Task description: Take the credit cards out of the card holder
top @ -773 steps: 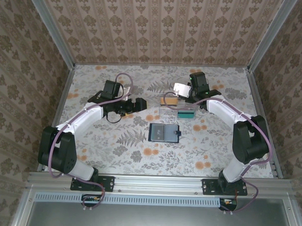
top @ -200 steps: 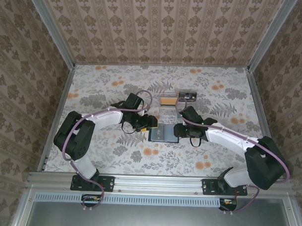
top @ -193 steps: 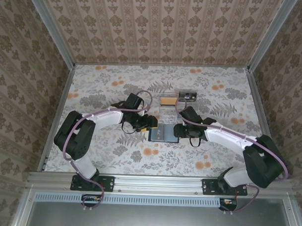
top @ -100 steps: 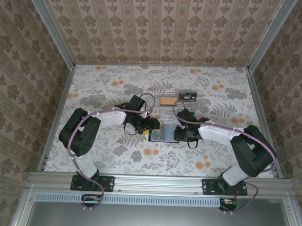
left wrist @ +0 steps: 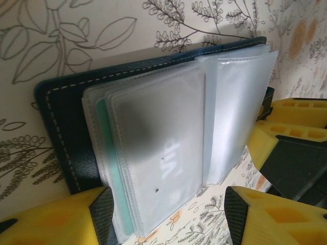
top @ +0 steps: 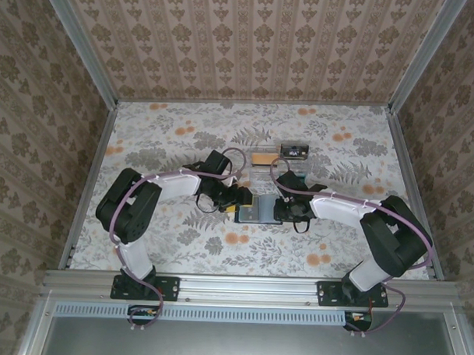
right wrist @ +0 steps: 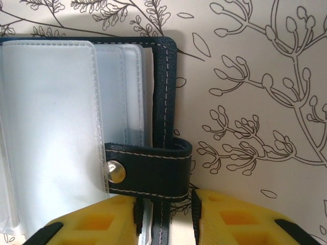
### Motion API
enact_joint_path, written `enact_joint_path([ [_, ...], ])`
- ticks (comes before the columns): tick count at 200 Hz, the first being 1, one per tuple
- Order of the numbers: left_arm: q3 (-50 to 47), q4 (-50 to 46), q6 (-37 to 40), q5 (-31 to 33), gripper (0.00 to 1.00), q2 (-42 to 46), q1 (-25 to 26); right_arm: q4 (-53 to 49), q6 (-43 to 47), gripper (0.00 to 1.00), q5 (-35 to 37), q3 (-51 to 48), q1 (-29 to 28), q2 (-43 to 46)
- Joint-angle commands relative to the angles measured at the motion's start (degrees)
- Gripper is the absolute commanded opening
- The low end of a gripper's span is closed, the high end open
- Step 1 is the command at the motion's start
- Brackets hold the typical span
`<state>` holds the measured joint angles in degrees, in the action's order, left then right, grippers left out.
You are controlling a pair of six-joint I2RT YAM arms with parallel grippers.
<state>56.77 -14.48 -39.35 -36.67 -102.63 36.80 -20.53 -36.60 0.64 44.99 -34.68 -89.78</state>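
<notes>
The card holder [top: 257, 212] lies open on the flowered table between both arms, its clear sleeves up. In the left wrist view a pale clear credit card [left wrist: 153, 148] fills the top sleeve of the card holder [left wrist: 61, 127], and a teal card's edge [left wrist: 108, 168] shows beneath it. My left gripper [left wrist: 166, 217] is open, its fingers straddling the sleeves' near edge without touching. My right gripper [right wrist: 166, 219] straddles the holder's strap-side edge [right wrist: 166, 102], just below the strap tab with its snap [right wrist: 148, 171]. Its jaws stand narrow, with a small gap left at the right pad.
Behind the holder lie a tan card [top: 262, 158], a dark card [top: 294, 151] and a clear card [top: 262, 180]. Papered walls with metal rails close off the table's back and sides.
Both grippers have moved inward onto the holder's two ends. The right jaws have narrowed around the strap-side edge. The left jaws have partly closed.
</notes>
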Motion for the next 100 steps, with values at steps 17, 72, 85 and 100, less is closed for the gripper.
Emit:
enact_joint_path([
  [17, 2.52, -2.89, 1.89, 2.30, 0.63, 2.23, 1.04, 0.60, -1.72, 0.34, -1.10, 0.71, -1.27, -2.79],
  [72, 4.30, -3.54, 2.53, 0.88, 0.62, -0.61, 1.61, 0.66, -1.90, 0.34, -1.11, 0.92, -1.47, -3.09],
  [85, 4.39, -3.92, 2.61, 1.11, 0.62, -0.97, 1.61, 0.58, -1.99, 0.34, -1.04, 0.88, -1.43, -3.04],
  [100, 4.54, -4.30, 2.57, 1.24, 0.62, -1.31, 1.61, 0.59, -1.98, 0.34, -1.05, 0.73, -1.45, -3.04],
])
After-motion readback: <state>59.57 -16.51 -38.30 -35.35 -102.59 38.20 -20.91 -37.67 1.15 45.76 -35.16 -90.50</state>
